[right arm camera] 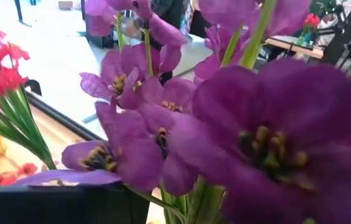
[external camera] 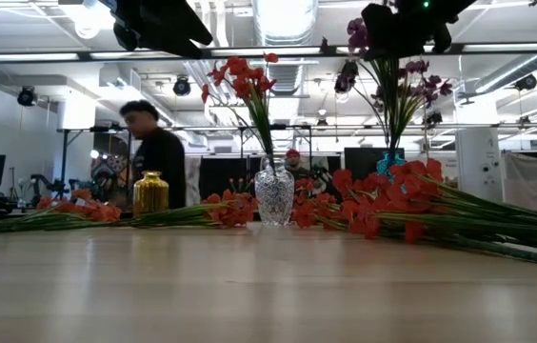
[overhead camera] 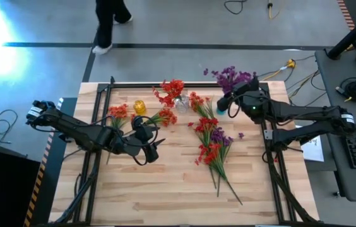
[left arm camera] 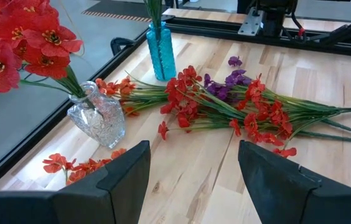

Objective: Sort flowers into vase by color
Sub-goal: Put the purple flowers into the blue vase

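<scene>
Flowers [overhead camera: 211, 144] lie mostly in a loose heap on the wooden table [overhead camera: 165, 189], right of centre: red sprigs with a few purple ones mixed in, long green stems [overhead camera: 227, 183] trailing toward the near edge. Smaller red sprigs [overhead camera: 118, 112] lie on the left part, near a small yellow vase [overhead camera: 139, 107].

Clear glass vase [external camera: 274, 194] at the far middle of the table holds a bunch of red blossoms [external camera: 240, 76], upright. Blue vase [left arm camera: 160, 51] stands at the far right, holding purple flowers [overhead camera: 231, 78].

My right gripper [overhead camera: 238, 98] is up over the blue vase, right among the purple blossoms [right arm camera: 163, 112]; they fill my wrist view. Its fingers are partly apart; I cannot tell whether they hold a stem.

My left gripper [left arm camera: 191, 171] hovers over the left-centre of the table, fingers [left arm camera: 126, 177] apart, nothing between them. Past them I see the glass vase, the blue vase and the heap of sprigs.

A person in dark clothes [external camera: 154, 148] is in the room beyond the far edge of the table.
</scene>
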